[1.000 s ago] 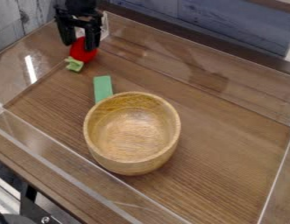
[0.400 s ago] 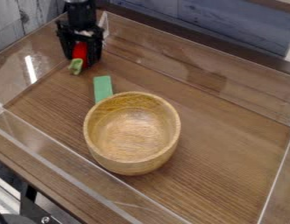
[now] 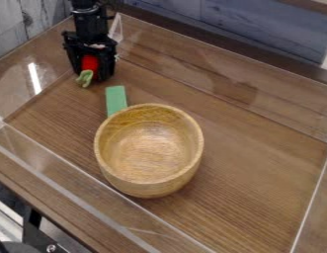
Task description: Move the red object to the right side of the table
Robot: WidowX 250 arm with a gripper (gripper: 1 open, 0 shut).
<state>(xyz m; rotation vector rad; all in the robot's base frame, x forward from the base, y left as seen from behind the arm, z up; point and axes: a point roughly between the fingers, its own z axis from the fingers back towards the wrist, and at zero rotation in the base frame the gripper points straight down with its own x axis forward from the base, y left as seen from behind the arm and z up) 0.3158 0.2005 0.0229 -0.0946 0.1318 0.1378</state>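
The red object (image 3: 89, 65) is a small red toy fruit with a light-green end (image 3: 85, 78), lying at the far left of the wood-grain table (image 3: 245, 148). My black gripper (image 3: 91, 66) points straight down over it, open, with a finger on each side of the fruit. The fingers (image 3: 107, 63) reach down close to the tabletop and hide most of the red part. I cannot tell whether they touch the fruit.
A flat green strip (image 3: 116, 100) lies just in front of the fruit. A large wooden bowl (image 3: 150, 148) stands in the middle. Low clear acrylic walls (image 3: 28, 69) border the table; the left wall runs close beside the gripper.
The gripper has come straight down over the red fruit, which showed below the fingers before and now sits between them. The fruit has shifted a little toward the front; the strip and bowl have not moved.
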